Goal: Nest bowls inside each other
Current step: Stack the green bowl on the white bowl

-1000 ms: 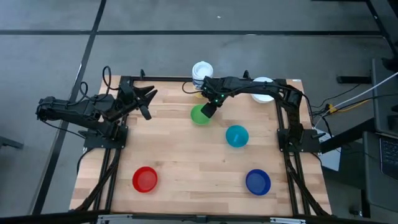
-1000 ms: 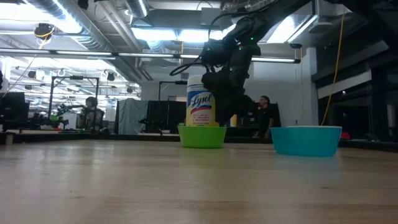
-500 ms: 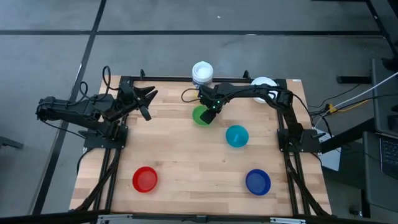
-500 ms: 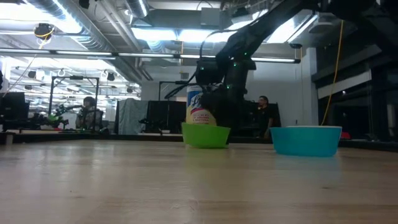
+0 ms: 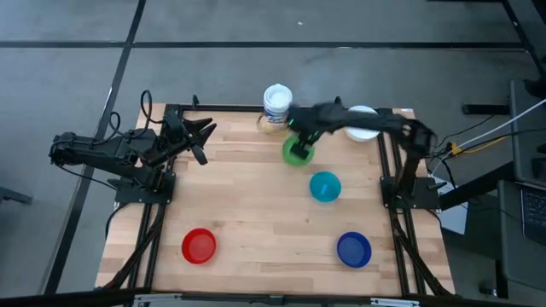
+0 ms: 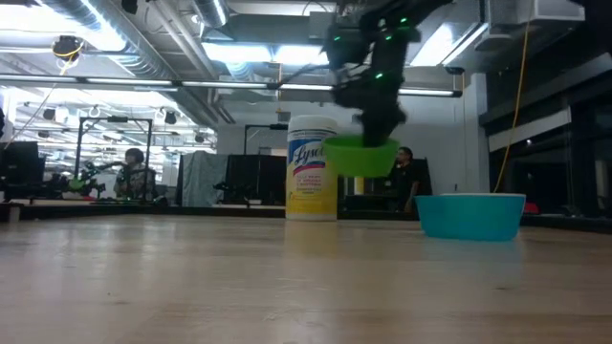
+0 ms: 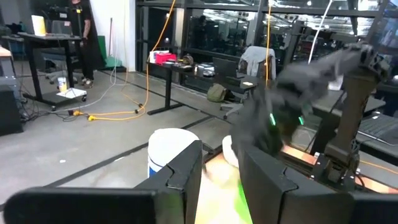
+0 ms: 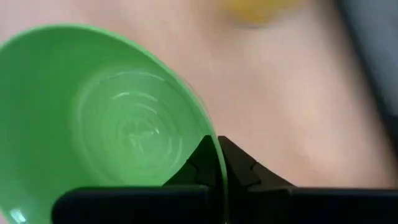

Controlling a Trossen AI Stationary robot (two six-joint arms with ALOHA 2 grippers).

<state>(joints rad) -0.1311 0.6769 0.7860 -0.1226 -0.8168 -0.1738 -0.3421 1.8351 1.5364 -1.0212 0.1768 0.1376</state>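
Observation:
A green bowl [image 5: 297, 153] hangs above the table near its far edge, with my right gripper [image 5: 302, 139] shut on it; the low view shows the green bowl [image 6: 360, 156] clear of the wood. On the table rest a teal bowl [image 5: 325, 186], a blue bowl [image 5: 354, 249] and a red bowl [image 5: 199, 246]. At the far right stands a white bowl [image 5: 362, 122], partly under my right arm. My left gripper [image 5: 203, 136] waits open at the far left, holding nothing. My right gripper grips the green bowl's rim [image 8: 213, 144] with one finger [image 8: 202, 160] inside the wall and the other outside. The fingers come from above, pointing steeply down. The bowl hangs below them, mouth up, lifted clear of the table.
A white canister [image 5: 277, 102] with a yellow-blue label stands at the far edge, just left of the lifted bowl. The black arm frames [image 5: 397, 192] run along the table's left and right sides. People show in the room beyond the table.
My right gripper has shut on the green bowl's rim, then risen and gone toward the table's right edge. The green bowl, which stood on the table in front of the canister, is now lifted clear and hangs to the canister's right.

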